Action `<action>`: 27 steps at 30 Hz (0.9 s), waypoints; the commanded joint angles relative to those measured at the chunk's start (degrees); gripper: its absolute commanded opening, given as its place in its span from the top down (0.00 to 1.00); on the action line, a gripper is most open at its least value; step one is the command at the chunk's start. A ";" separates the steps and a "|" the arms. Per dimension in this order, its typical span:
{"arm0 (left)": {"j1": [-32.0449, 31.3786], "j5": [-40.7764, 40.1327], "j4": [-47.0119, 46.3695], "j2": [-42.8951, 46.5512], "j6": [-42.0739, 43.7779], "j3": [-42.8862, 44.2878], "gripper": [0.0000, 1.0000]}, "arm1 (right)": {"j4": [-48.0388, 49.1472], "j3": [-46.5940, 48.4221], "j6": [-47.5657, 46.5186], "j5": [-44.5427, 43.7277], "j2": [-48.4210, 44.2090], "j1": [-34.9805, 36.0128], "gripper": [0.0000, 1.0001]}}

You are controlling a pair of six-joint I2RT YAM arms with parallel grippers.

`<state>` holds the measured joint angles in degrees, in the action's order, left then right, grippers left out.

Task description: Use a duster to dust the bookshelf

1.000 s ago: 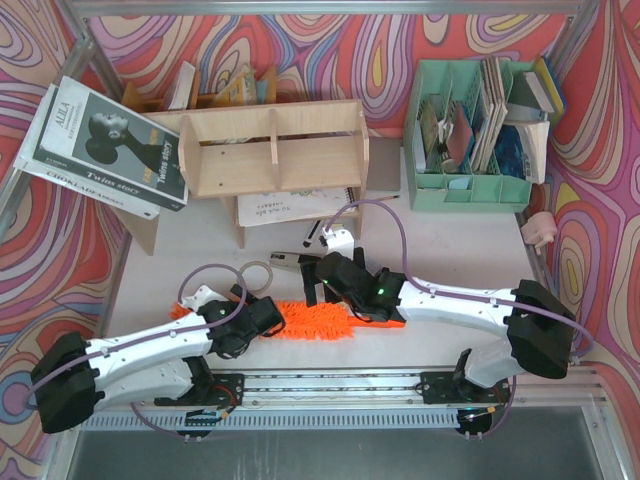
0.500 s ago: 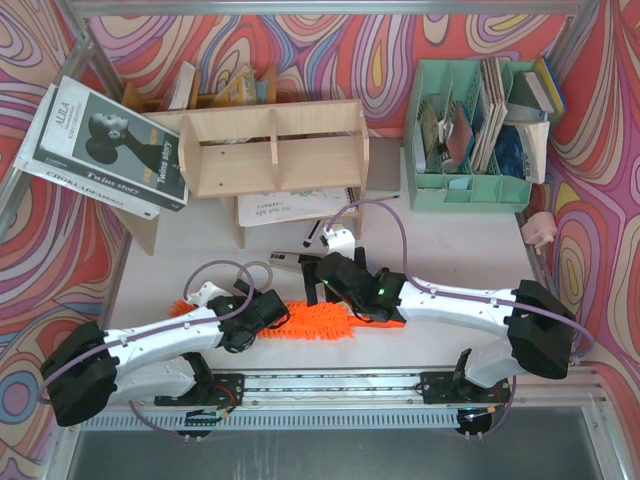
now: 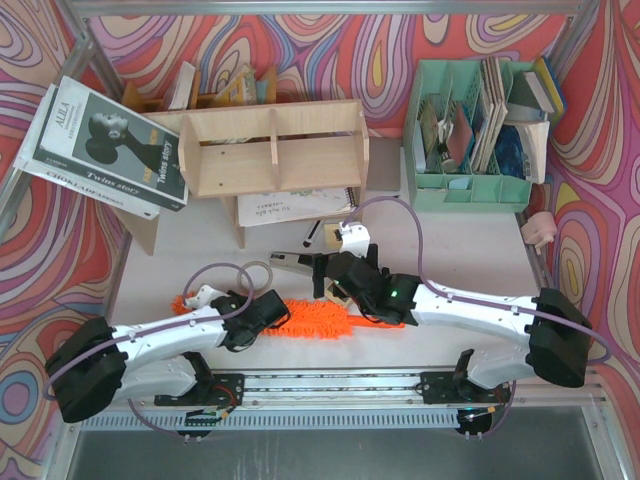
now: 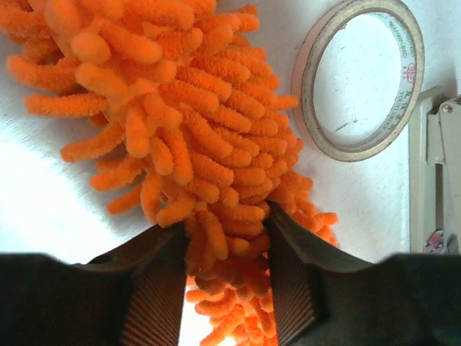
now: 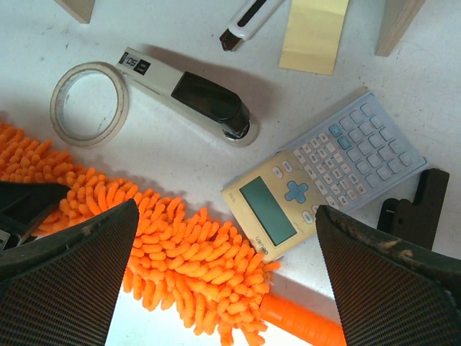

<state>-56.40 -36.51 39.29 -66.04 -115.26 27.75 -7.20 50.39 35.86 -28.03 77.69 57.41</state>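
The orange fluffy duster [image 3: 322, 319] lies on the white table in front of both arm bases. My left gripper [image 3: 268, 316] is shut on its chenille head. In the left wrist view the two ribbed pads [image 4: 155, 288] squeeze the orange strands [image 4: 194, 144] between them. My right gripper [image 3: 336, 290] hovers open above the calculator, behind the other end of the head. There the fluff [image 5: 180, 249] meets the smooth orange handle [image 5: 302, 321], and nothing touches its wide-set fingers [image 5: 68, 259]. The light plywood bookshelf [image 3: 270, 150] stands at the back, left of centre.
A tape roll [image 5: 90, 102], a stapler [image 5: 187, 90], a calculator [image 5: 324, 173], a utility knife, a yellow sticky pad [image 5: 313, 32] and a black clip [image 5: 414, 209] lie just beyond the duster. A mint-green organiser [image 3: 470, 190] stands back right; a large book [image 3: 105, 145] leans at back left.
My left gripper stayed almost in place over the duster and closed its jaws on the fluffy head. The right arm shifted a little right and back, still open.
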 commanded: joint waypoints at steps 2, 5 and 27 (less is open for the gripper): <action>0.38 3.48 1.96 -0.26 -3.60 -4.54 0.67 | -0.76 -0.56 0.81 -2.60 -0.65 0.25 0.02; 0.40 1.90 5.17 2.28 -5.38 -4.29 0.78 | -1.45 -0.28 1.07 -3.47 -0.44 0.26 0.02; 0.42 -15.49 33.33 22.22 -8.11 8.64 1.00 | 15.46 -8.11 -24.01 5.47 -7.55 0.30 0.01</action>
<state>-55.94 -46.11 64.38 -44.99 -118.72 33.93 4.54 43.53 17.43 -24.32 72.82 57.43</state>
